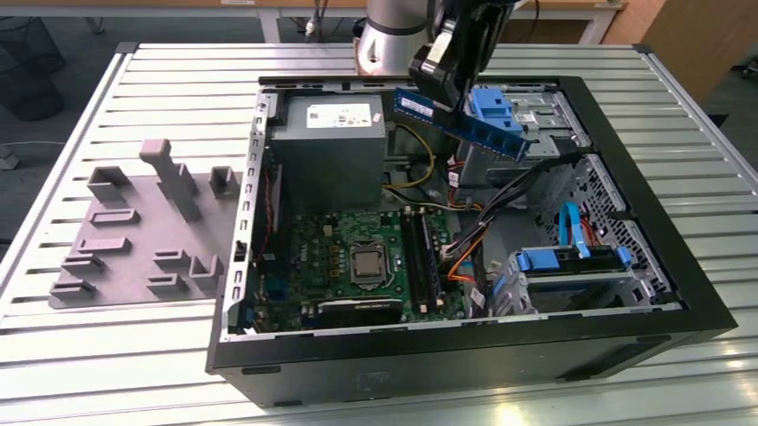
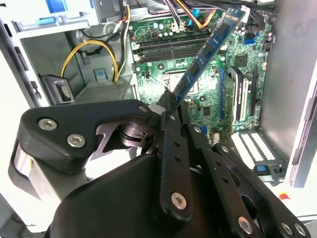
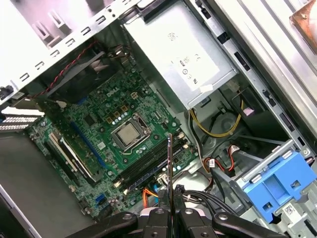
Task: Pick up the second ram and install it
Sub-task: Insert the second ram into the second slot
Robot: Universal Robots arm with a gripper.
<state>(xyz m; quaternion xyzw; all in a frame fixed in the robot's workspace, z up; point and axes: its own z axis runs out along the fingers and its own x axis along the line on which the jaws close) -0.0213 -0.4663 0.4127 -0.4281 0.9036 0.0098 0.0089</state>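
The black gripper hangs above the far part of the open black computer case, and its fingers are clamped tight partway along the long, slim, dark-blue circuit-board stick, the second ram. The stick is up in the air, clear of everything, slanting down toward the exterior view's right beside the grey metal power supply box and over the light-blue plastic drive bracket at the far side of the case.

In the second wrist view the ram juts out from the closed fingers as a thin tilted blade over the green motherboard. In the first wrist view it shows edge-on as a thin dark line rising between the fingers, with the long memory slots on the board beneath it and the square silver processor just beyond.

Down in the case, the motherboard lies flat with its slots running near to far beside the processor socket. Another light-blue bracket sits at the near right. On the ribbed metal surface, left of the case, rests a grey plastic fixture tray with upright pegs.
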